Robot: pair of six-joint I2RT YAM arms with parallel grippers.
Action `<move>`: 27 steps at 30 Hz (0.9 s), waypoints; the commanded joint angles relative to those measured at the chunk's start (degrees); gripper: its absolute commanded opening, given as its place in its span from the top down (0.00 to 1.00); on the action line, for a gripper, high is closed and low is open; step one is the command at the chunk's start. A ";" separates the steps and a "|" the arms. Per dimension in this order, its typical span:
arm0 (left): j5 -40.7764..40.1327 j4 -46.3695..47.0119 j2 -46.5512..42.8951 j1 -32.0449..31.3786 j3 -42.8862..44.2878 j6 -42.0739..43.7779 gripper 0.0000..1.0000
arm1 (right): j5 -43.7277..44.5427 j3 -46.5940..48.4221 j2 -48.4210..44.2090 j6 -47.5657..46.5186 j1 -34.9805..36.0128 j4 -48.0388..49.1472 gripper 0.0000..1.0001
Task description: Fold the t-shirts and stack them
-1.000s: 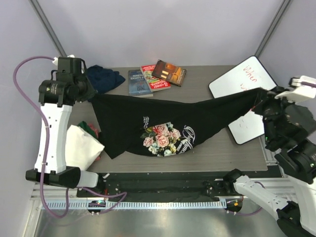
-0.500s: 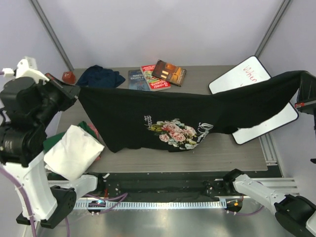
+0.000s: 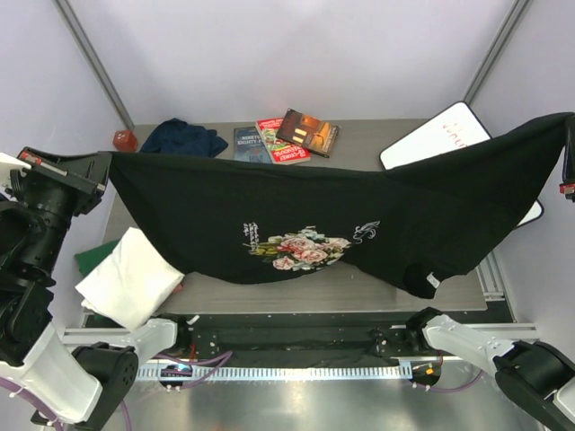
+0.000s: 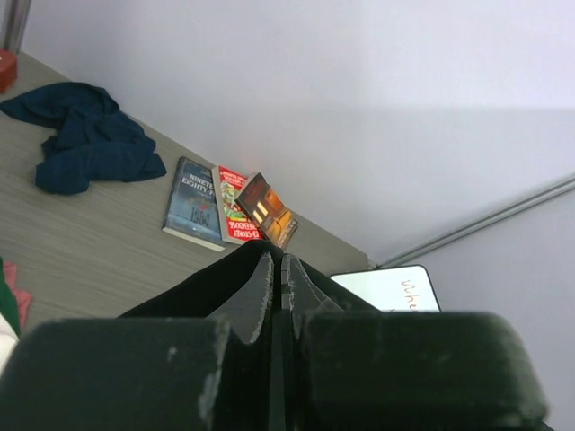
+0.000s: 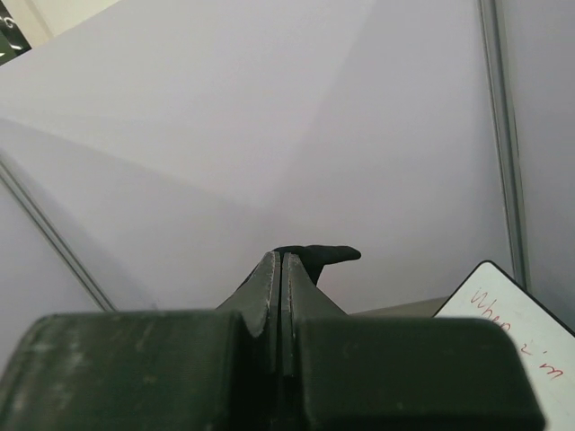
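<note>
The black t-shirt hangs stretched above the bench, spread from the left side to the right edge of the overhead view, with its rose print facing up near the middle. Whether its sagging lower hem touches the bench cannot be told. The white lettering beside the roses is too small to read.

The left end effector is clenched on one corner of the shirt, with black cloth pinched between its fingers. The right end effector is clamped on the opposite corner. From above it is almost wholly cut off by the frame edge, and only a tip of black cloth shows past its fingers in the wrist view.

The shirt covers the near part of the whiteboard. The green t-shirt is mostly hidden under the folded white t-shirt at the bench's left near corner. The navy t-shirt lies crumpled at the far left, beside the books.

Compared with half a second ago, both held corners have moved farther outward. The cloth is pulled wider and flatter, and it now hides more of the whiteboard area.
</note>
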 commanded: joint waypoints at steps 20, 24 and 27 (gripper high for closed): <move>-8.04 6.41 -15.82 -2.38 -10.61 3.52 1.00 | -4.14 -1.95 -10.58 4.52 0.01 6.40 0.99; -11.65 3.25 -14.95 -5.71 -9.12 3.52 1.00 | -4.58 -2.38 -10.33 5.04 0.63 6.84 0.99; -14.73 4.55 -15.65 -7.64 -12.18 3.60 1.00 | -5.28 -3.88 -8.93 5.05 0.89 6.93 0.99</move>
